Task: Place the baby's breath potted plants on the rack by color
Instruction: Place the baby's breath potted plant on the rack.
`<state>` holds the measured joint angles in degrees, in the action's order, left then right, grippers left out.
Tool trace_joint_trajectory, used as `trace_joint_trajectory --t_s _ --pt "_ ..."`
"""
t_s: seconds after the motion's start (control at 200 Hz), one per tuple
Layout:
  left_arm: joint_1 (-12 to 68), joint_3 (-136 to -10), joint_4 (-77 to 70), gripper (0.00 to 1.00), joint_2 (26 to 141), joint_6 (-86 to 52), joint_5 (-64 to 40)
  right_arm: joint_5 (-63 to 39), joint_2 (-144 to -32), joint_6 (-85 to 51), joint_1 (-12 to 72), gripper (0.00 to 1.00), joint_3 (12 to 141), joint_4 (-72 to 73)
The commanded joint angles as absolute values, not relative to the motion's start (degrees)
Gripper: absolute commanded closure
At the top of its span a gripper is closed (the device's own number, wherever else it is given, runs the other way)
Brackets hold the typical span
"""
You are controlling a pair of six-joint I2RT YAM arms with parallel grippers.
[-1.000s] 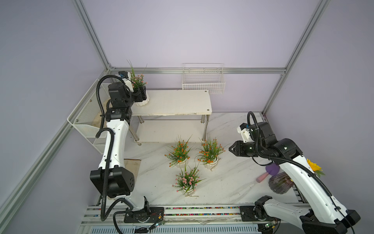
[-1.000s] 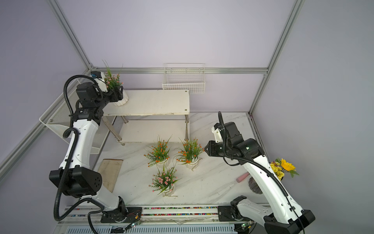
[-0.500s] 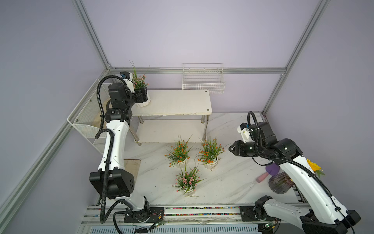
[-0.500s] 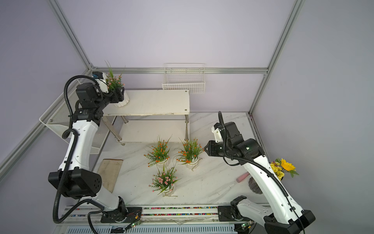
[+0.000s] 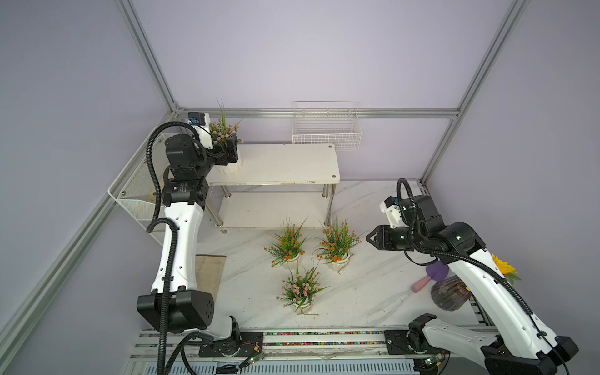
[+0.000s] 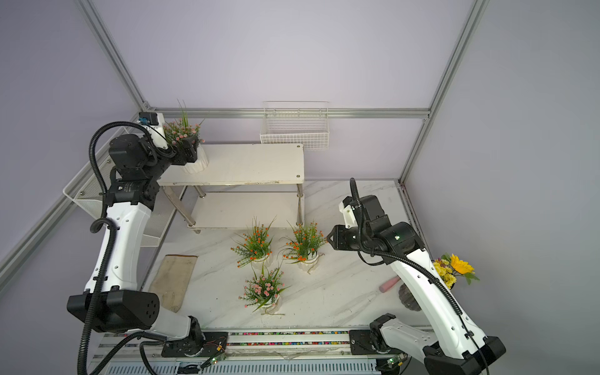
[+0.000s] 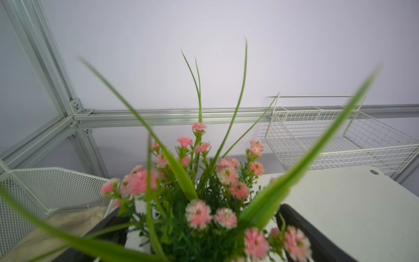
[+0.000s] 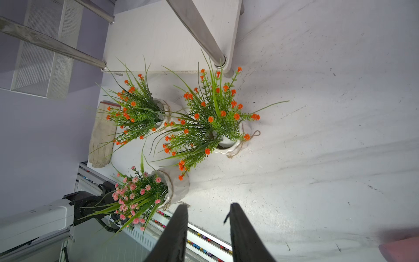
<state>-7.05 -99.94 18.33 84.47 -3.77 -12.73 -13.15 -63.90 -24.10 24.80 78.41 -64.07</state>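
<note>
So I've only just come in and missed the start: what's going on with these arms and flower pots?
The left arm has its jaws open on either side of a pink-flowered plant in a white ribbed pot, which stands at one end of the top board of the white two-tier rack. Two orange-flowered plants and another pink one stand on the marble tabletop. The right arm hovers beside the orange pair, jaws apart and empty.

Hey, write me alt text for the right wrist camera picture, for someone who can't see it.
Two orange-flowered potted plants and a pink-flowered potted plant stand in white pots on a marble tabletop, beside the lower shelf of the rack. The dark fingers of the right gripper stand apart, holding nothing.
</note>
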Motion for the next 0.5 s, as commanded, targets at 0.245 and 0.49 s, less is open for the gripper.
trace_joint_trajectory --t_s 0.245,0.49 --pt "-3.4 -77.9 11.7 0.00 59.5 -10.2 -13.4 -6.7 -67.8 -23.4 24.4 0.65 73.8 -59.7" --pt "3.4 -64.3 7.6 0.00 47.4 -14.6 -13.6 -8.0 -67.7 -25.3 24.5 0.68 65.5 -54.3"
